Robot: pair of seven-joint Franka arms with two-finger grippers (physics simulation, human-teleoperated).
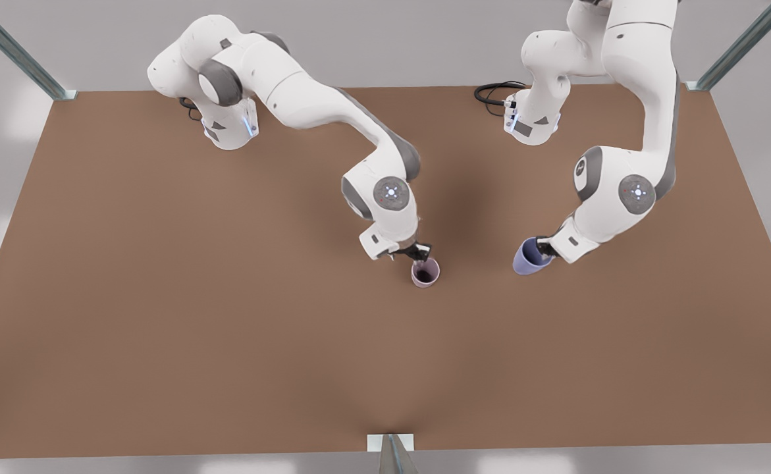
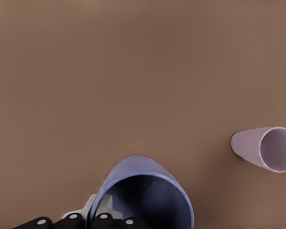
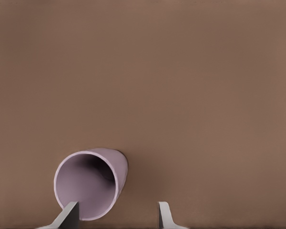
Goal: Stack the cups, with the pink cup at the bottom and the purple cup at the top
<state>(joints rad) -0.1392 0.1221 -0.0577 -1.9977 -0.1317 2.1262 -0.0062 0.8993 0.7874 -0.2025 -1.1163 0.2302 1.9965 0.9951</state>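
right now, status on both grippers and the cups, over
Left gripper shut on purple cup, lifted. Right gripper open, just behind pink cup on the table. Cups apart; path between clear.

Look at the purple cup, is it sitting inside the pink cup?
No, the purple cup hangs in the left gripper, apart from the pink cup on the table.

Matte cups (image 1: 425,272), smooth brown table (image 1: 227,329)

1. A bare robot test cell: two white arms bolted onto a plain brown tabletop (image 1: 161,316).
2. Metal frame struts (image 1: 16,52) at the corners, blank grey walls (image 1: 385,39).
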